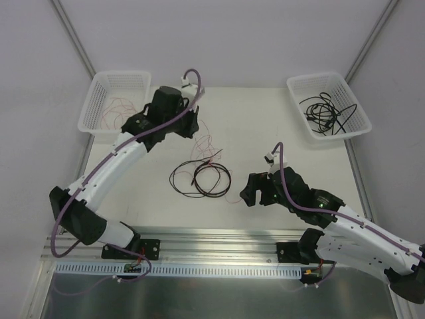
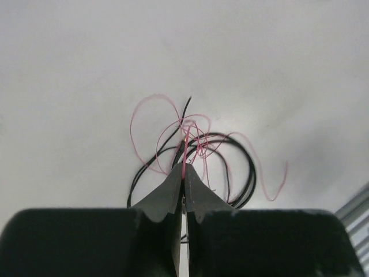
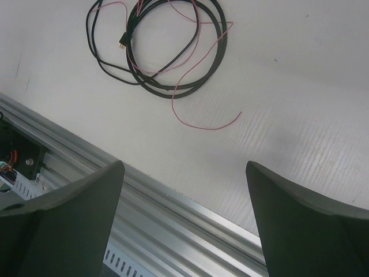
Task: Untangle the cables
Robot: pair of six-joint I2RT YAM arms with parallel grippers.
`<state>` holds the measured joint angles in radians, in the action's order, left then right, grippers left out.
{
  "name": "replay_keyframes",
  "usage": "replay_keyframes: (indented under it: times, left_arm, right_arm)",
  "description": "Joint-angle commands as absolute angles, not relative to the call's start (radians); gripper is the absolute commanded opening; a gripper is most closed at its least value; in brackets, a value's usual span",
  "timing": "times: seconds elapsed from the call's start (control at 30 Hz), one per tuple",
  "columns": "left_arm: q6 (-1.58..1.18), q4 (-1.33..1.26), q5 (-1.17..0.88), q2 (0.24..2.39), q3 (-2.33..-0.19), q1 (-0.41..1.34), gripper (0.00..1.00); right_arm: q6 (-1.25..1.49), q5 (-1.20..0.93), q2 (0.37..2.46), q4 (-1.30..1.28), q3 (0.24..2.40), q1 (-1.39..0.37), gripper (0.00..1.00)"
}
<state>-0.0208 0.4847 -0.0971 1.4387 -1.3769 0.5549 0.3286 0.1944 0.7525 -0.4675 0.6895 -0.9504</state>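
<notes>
From above, the cables (image 1: 200, 177) lie in the middle of the table (image 1: 279, 133), between the arms. Left camera: the left claw (image 2: 184, 175) is pinched tight on a thin pink wire (image 2: 185, 151). Right camera: the right claw (image 3: 184, 167) gapes wide, empty. Next, I think, the pink wire needs a slow pull out.

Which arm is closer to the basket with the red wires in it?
Left. The left fingers, pinching a red wire, hang beside that basket; the right fingers sit open far off, near the front rail.
</notes>
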Motion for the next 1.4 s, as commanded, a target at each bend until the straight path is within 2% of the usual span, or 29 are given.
replay_keyframes:
  times: [0.0, 0.2, 0.3, 0.5, 0.7, 0.9, 1.17, 1.3, 1.37]
  left_arm:
    - [-0.061, 0.637, -0.141, 1.299, -1.662, 0.548, 0.0]
    - [-0.095, 0.637, -0.221, 1.253, -2.001, 0.548, 0.0]
    - [-0.098, 0.637, -0.166, 1.275, -2.051, 0.548, 0.0]
    - [-0.139, 0.637, -0.127, 1.278, -2.048, 0.548, 0.0]
    - [-0.196, 0.637, -0.222, 1.262, -1.979, 0.548, 0.0]
    - [-0.258, 0.637, -0.253, 1.221, -1.901, 0.548, 0.0]
    - [-0.291, 0.637, -0.259, 1.178, -1.861, 0.546, 0.0]
    - [-0.305, 0.637, -0.268, 1.17, -1.842, 0.548, 0.0]
    - [-0.31, 0.637, -0.279, 1.169, -1.841, 0.548, 0.0]
  right_arm:
    - [0.327, 0.213, 0.755, -0.422, 0.695, -0.95, 0.91]
    - [0.328, 0.219, 0.746, -0.413, 0.695, -0.95, 0.91]
    - [0.321, 0.224, 0.742, -0.41, 0.695, -0.95, 0.91]
    - [0.304, 0.201, 0.73, -0.402, 0.706, -0.951, 0.91]
    - [0.232, 0.117, 0.745, -0.29, 0.724, -0.95, 0.91]
    - [0.17, 0.035, 0.885, -0.128, 0.811, -0.951, 0.9]
    - [0.247, 0.041, 1.098, 0.07, 0.896, -0.925, 0.81]
    - [0.382, 0.095, 1.164, 0.144, 0.881, -0.878, 0.69]
    - [0.443, 0.071, 1.183, 0.175, 0.873, -0.851, 0.67]
